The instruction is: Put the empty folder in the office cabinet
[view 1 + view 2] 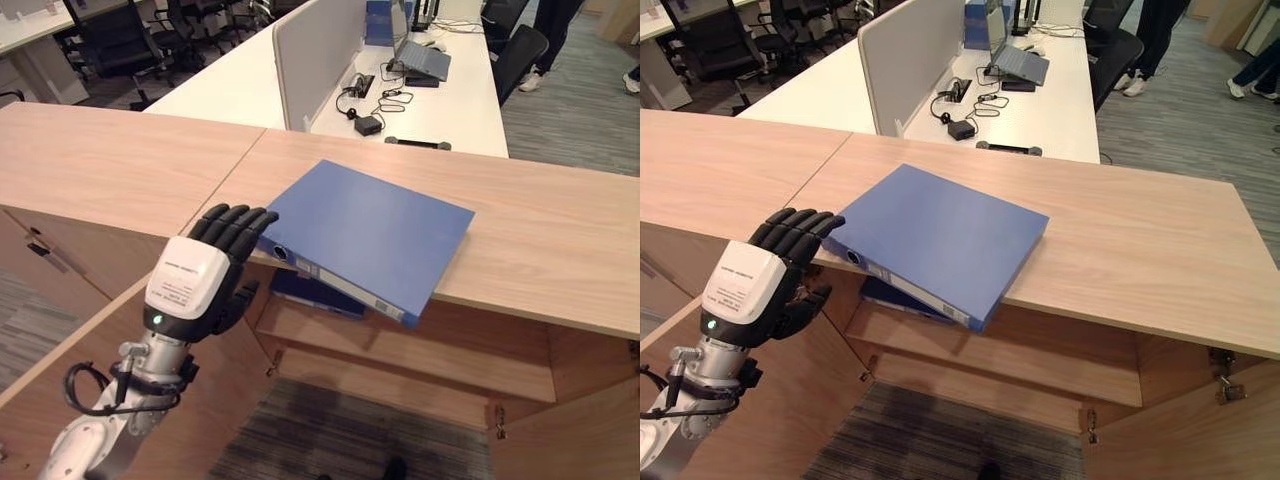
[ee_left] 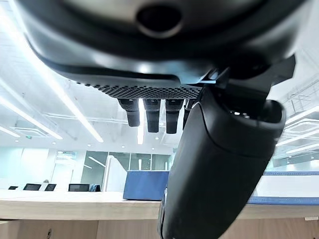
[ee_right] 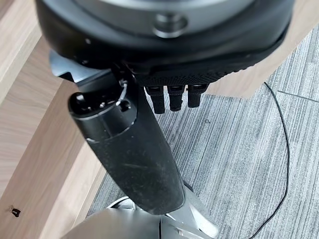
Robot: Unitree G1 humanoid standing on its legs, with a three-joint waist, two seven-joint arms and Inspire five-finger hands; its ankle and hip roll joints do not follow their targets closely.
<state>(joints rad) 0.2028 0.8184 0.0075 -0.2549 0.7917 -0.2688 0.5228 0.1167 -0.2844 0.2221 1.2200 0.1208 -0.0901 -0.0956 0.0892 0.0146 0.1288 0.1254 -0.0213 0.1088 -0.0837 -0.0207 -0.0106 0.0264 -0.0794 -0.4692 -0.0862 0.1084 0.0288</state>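
Folder [image 1: 375, 232]: blue, lying flat on the wooden worktop [image 1: 540, 240], its spine end overhanging the front edge above the open cabinet [image 1: 400, 350]. A second blue binder [image 1: 310, 293] lies on the shelf below. Left hand [image 1: 215, 265]: at the folder's near left corner, fingers extended, fingertips [image 1: 240, 215] touching the corner; a closed grasp cannot be confirmed. Right hand [image 3: 164, 94]: above grey carpet beside a cabinet door, fingers relaxed, holding nothing.

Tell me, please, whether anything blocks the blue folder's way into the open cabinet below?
Nothing visible bars the opening. The blue folder overhangs the countertop edge at the left hand; another folder already lies on the shelf beneath.
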